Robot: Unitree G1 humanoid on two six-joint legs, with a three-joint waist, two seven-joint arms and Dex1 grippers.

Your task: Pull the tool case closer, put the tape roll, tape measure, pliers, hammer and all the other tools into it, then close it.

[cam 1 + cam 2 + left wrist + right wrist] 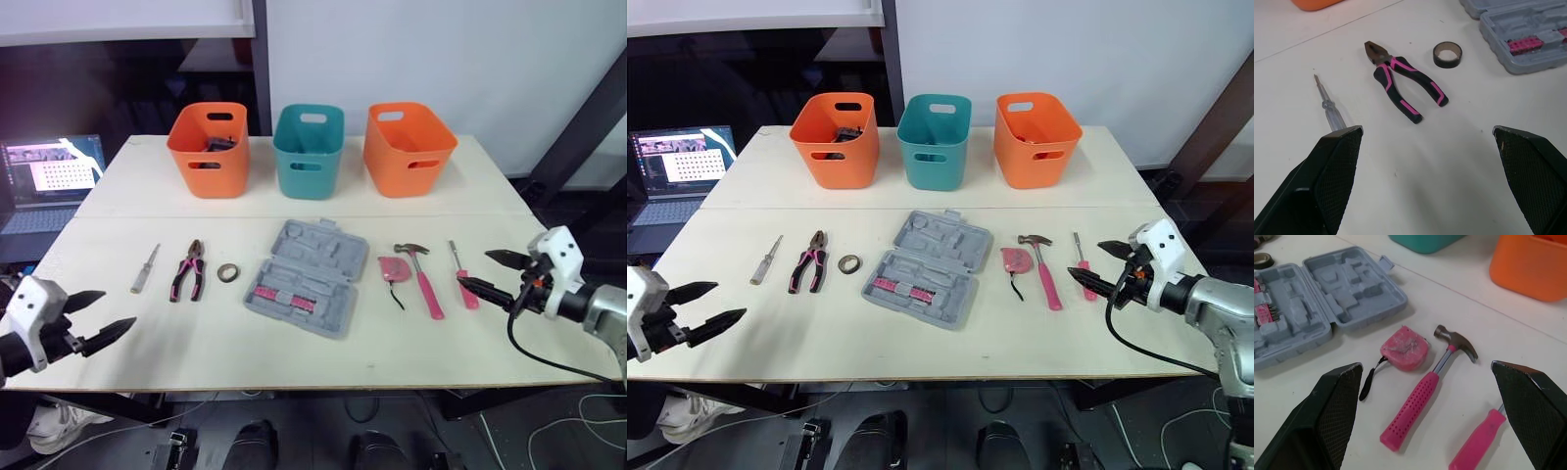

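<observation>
The grey tool case lies open in the middle of the table, with pink bits in its near half. To its left lie a tape roll, pink-handled pliers and a clear-handled screwdriver. On its right are a pink tape measure, a pink-handled hammer and a pink screwdriver. My left gripper hovers open at the table's near left corner. My right gripper is open just right of the pink screwdriver.
Three bins stand along the back: an orange one holding dark items, a teal one and another orange one. A laptop sits off the table's left side. The table's front edge runs close below the tools.
</observation>
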